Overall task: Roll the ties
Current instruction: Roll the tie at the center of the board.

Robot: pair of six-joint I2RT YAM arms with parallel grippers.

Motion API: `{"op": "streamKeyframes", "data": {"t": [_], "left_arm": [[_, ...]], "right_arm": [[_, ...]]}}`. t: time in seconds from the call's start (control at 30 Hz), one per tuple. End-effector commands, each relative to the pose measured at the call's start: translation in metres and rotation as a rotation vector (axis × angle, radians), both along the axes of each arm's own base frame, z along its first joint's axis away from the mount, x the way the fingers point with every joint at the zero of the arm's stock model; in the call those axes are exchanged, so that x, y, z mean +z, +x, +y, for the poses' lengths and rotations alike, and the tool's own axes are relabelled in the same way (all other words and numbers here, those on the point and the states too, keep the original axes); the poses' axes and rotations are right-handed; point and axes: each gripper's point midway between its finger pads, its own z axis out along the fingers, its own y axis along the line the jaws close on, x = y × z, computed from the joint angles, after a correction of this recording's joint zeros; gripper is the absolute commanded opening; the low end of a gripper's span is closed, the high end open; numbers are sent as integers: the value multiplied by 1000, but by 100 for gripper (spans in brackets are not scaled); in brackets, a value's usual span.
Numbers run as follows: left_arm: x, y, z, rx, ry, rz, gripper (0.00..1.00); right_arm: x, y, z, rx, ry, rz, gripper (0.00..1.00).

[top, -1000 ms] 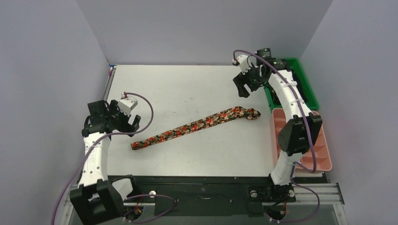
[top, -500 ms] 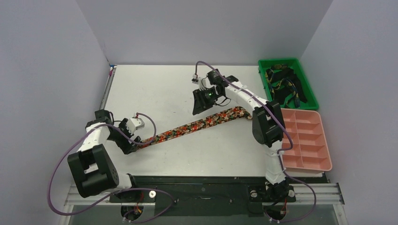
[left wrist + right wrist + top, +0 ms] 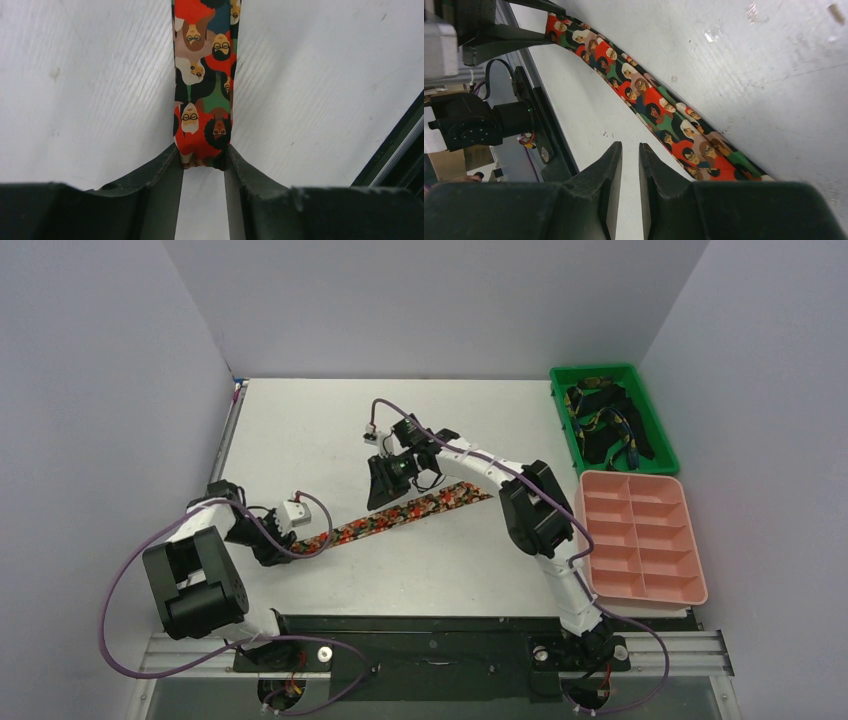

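At the left of the table [image 3: 330, 420], the left gripper [image 3: 202, 167] reaches low along the surface to the near end of the floral tie [image 3: 410, 512]. Its fingers [image 3: 162, 175] are drawn in against both edges of that narrow tip, pinching it across its width. From there the tie lies flat and straight, slanting away to the right toward the table's middle. Above it, about halfway along, hangs the right gripper [image 3: 630, 150]. Its jaws are almost together, with only a thin slit of bare table showing between them and nothing in them; the tie passes just beside them. Farther right, at the far corner, a green bin [image 3: 592, 369] holds a heap of dark ties [image 3: 605, 425]. A pink compartment tray [image 3: 630, 476] sits just in front of it.
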Motion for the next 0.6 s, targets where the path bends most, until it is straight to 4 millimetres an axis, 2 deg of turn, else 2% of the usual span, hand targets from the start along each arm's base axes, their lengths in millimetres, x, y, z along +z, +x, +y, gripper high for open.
{"op": "streamKeyframes", "data": {"t": [0.0,0.13,0.17,0.3,0.37,0.47,0.57], "left_arm": [[30,15,-36,-48,-89,-67,28],[41,20,-58,-72,-80,-75,22],[45,24,-60,-50,-84,-78,22],[59,36,-79,-33,-77,-110,19],[65,40,-93,-41,-87,-118,19],[69,42,-119,-67,-110,-114,19],[66,51,-138,-58,-123,-124,18]], "right_arm": [[19,9,-14,-25,48,-22,14],[24,14,-25,-65,69,35,15],[25,14,-25,-69,76,46,18],[37,11,-11,-115,168,122,26],[53,21,5,-151,280,112,28],[63,24,7,-194,320,166,33],[70,19,5,-177,326,164,44]]}}
